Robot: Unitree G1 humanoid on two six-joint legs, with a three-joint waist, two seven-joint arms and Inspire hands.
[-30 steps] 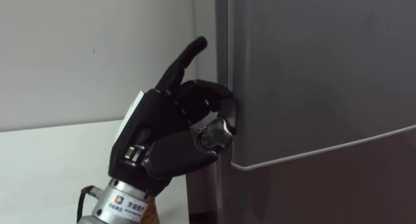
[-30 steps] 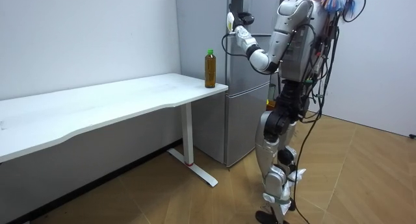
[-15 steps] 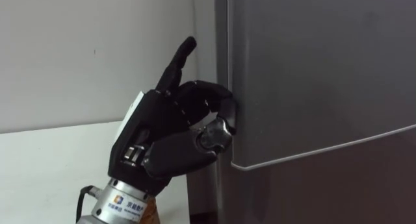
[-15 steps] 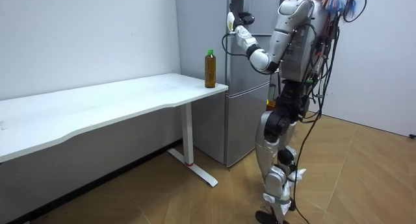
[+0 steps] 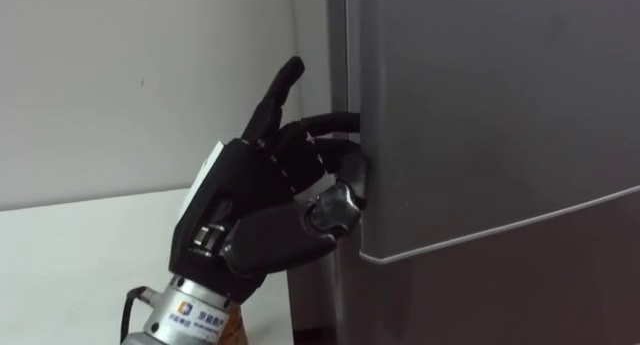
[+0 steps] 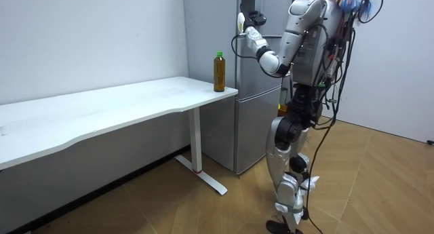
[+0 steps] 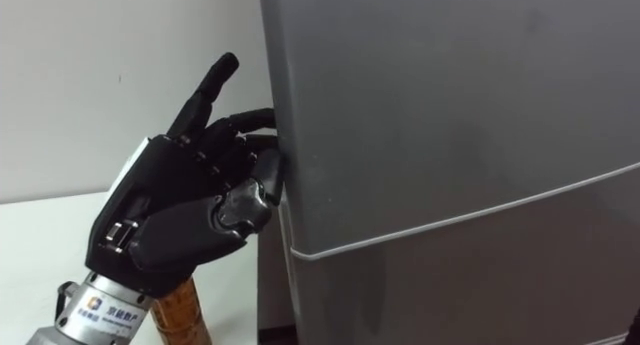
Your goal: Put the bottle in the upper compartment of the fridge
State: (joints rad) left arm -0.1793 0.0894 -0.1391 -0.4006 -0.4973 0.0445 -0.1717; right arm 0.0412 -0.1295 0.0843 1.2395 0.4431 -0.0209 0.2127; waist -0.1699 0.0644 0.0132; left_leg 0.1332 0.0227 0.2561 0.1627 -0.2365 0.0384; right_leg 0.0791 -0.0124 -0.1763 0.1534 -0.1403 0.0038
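Opening the upper door [image 5: 500,115] of the fridge [image 6: 254,91] looks to be the step in hand. The bottle [image 6: 218,71] is in neither hand.

Left hand [image 5: 265,210]: raised at the door's left edge. Most fingers are curled round that edge, their tips tucked behind it. One finger sticks straight up, clear of the door. The thumb lies low, beside the edge, just above the seam to the lower door [image 5: 520,285].

How to do it well (judgement):
- Keep the curled fingers deep behind the edge; a shallow hook may slip off once the seal resists.
- Pull toward the body, then let the arm follow an arc to the right, since the hinge is probably on the right side.
- Pull steadily rather than jerk, as the robot stands close in front of the fridge.
- Open it wide enough for a later reach past the door.

Bottle: stands on the table [image 6: 122,105], at the table's end next to the fridge, below and left of the hand. It is upright, with its long axis vertical and the green cap on top.
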